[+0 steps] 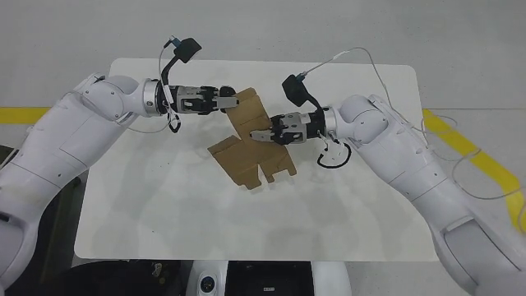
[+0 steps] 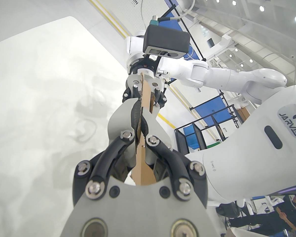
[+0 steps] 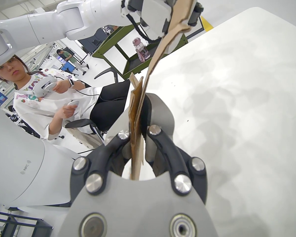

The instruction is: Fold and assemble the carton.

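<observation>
Carton [image 1: 253, 152] is lying as a flattened sheet of brown cardboard in the middle of the top view frame, over the white table [image 1: 148, 214], not opened up into a box shape. Its notched flaps are pointing toward the lower edge of the frame, and one panel is angling up toward the upper centre.

Left arm is coming in from the left edge, slanting upward, with only its wrist and gripper nearly level. Its left gripper [image 1: 233, 99] is pinching the upper panel's edge. In the left wrist view the fingers [image 2: 118, 124] are pressing together on the cardboard, which is running edge-on between them.

Right arm is coming in from the lower right, elbow bent. The right gripper [image 1: 256, 136] is clamping the carton near its middle fold. In the right wrist view both pads are squeezing a doubled layer of cardboard, and the sheet is curving off toward the other gripper at the upper centre of that frame.
</observation>
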### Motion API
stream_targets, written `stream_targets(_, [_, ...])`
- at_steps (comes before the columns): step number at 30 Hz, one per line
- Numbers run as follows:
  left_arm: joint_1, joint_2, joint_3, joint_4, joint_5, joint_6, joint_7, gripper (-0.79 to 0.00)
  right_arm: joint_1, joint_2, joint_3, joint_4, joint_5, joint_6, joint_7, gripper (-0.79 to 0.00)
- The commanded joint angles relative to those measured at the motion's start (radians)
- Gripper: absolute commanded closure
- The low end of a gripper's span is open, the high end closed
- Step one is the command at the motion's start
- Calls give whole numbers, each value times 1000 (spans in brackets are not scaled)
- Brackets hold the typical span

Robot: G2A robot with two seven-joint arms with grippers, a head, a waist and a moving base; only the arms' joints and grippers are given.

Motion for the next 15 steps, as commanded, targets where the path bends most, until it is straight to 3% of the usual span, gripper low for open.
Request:
stream_targets(1, [-3, 3, 6, -4, 2, -9, 9, 0, 0, 0, -2, 3, 2, 0, 0, 0])
stream_targets(2, [-4, 4, 9, -6, 2, -15, 15, 0, 0, 0, -2, 4, 4, 0, 0, 0])
stream_targets(3, [-6, 5, 11, -5, 2, -20, 21, -246, 0, 0, -2, 5, 7, 0, 0, 0])
stream_targets(4, [-8, 7, 13, -7, 2, -28, 28, -782, 0, 0, -2, 6, 10, 0, 0, 0])
stream_targets(15, [-13, 26, 11, 36, -23, -112, 112, -785, -18, -5, 33, 32, 27, 0, -46, 0])
